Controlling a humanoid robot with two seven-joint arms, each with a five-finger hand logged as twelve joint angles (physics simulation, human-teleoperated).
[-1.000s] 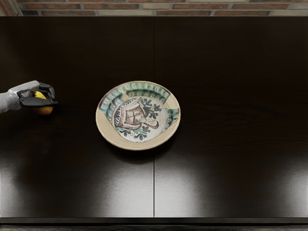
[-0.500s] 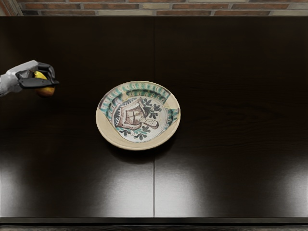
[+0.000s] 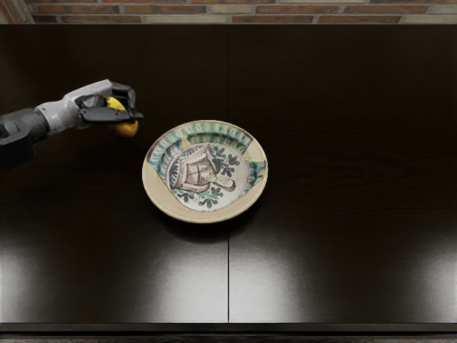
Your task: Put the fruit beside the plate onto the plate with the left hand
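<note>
while the fruit (image 3: pixel 126 128) sits in the grasp of the left robot hand (image 3: pixel 107 108), it is just beside the upper left rim of the plate (image 3: pixel 161 196), not over the plate and not on it. the fruit is small and round, yellow on top and orange below, and it shows only in parts between the dark fingers (image 3: pixel 123 114). these fingers are curled over it from above and pinch it. whether the fruit touches the tabletop (image 3: pixel 343 236) i cannot tell. the grey and black arm (image 3: pixel 28 125) comes in from the left edge. the plate has green marks around its border and a brown figure in the middle, and its whole painted face shows. it lies on the dark, shiny tabletop, across a thin seam (image 3: pixel 228 286) that runs from far to near. behind the far edge stands a brick wall (image 3: pixel 214 10).
</note>
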